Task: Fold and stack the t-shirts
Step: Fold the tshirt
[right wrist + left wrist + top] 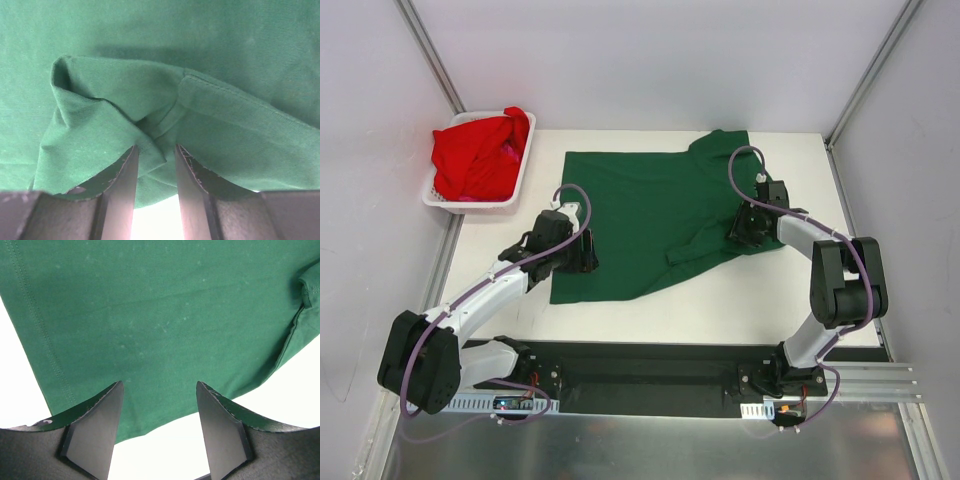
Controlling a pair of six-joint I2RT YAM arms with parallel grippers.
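Green t-shirt point(640, 215) is spread flat across the middle of the bench point(720, 300), with its hem turned to the left. At the near left corner, the left end effector point(159, 390) is poised over the hem with jaws wide and nothing between them. It is judged to be placed there to take that edge for a fold. Farther right, the right end effector point(156, 149) is set narrow at a bunched sleeve fold. No cloth is pinched yet, since the tips are still apart. At the far left, red t-shirts point(480, 150) are heaped in a white basket point(480, 203); their number cannot be made out.
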